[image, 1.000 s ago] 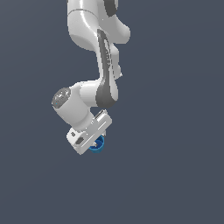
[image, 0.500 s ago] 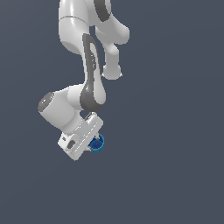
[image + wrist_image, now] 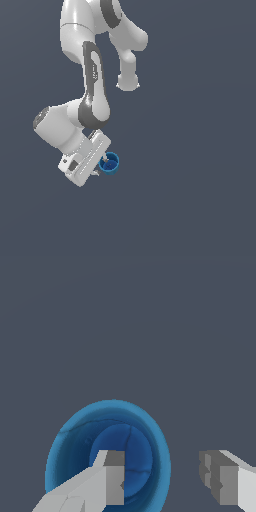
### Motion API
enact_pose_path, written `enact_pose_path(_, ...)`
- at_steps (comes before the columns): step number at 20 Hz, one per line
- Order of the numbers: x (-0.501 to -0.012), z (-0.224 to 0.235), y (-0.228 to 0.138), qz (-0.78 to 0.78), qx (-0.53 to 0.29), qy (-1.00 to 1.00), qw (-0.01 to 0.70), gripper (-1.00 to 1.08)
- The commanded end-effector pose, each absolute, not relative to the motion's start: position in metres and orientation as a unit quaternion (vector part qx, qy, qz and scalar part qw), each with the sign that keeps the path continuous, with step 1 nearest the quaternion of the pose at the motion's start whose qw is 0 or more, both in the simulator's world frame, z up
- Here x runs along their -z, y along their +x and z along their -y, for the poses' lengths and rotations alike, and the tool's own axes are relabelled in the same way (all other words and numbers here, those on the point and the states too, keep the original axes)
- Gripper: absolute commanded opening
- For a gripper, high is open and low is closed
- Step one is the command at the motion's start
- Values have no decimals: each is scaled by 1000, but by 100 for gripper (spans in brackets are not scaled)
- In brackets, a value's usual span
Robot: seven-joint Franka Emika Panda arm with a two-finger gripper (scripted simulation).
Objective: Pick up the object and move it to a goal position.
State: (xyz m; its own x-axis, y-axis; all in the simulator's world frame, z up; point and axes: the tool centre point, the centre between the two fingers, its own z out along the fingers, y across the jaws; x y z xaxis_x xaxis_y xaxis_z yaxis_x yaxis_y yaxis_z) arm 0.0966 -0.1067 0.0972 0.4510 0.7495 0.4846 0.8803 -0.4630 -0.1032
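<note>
- One blue cup [image 3: 109, 163], hollow side showing, sits at the gripper [image 3: 100, 167] tips, below the arm's white wrist.
- Wrist view: one finger [image 3: 107, 481] inside the cup [image 3: 107, 436], the other outside the rim; grip on the wall can't be confirmed.
- One arm [image 3: 92, 85].
- Backdrop: flat dark grey-blue, no visible surface edge.

Arm [image 3: 92, 95]: smooth white shell, plastic look, soft sheen; dark grey matt inserts at joints.
Tool [image 3: 162, 481]: fingers [image 3: 107, 483] flat light grey, matt, hard-edged facets; body white, same finish as arm.
Cup [image 3: 109, 163]: blue, smooth, plastic look; faint glossy mottling inside, rim lighter blue.
Background: uniform dark slate grey, matt, untextured.
</note>
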Motion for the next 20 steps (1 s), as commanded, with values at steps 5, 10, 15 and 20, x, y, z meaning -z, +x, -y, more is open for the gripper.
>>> enact_pose_path(5,-98,112,99,497,201,-826,173,28)
enact_pose_path(10,-94,110,100,496,200,-827,173,28)
enact_pose_path(15,-76,99,103,497,201,-826,173,28)
enact_pose_path(20,-72,97,103,497,201,-826,173,-100)
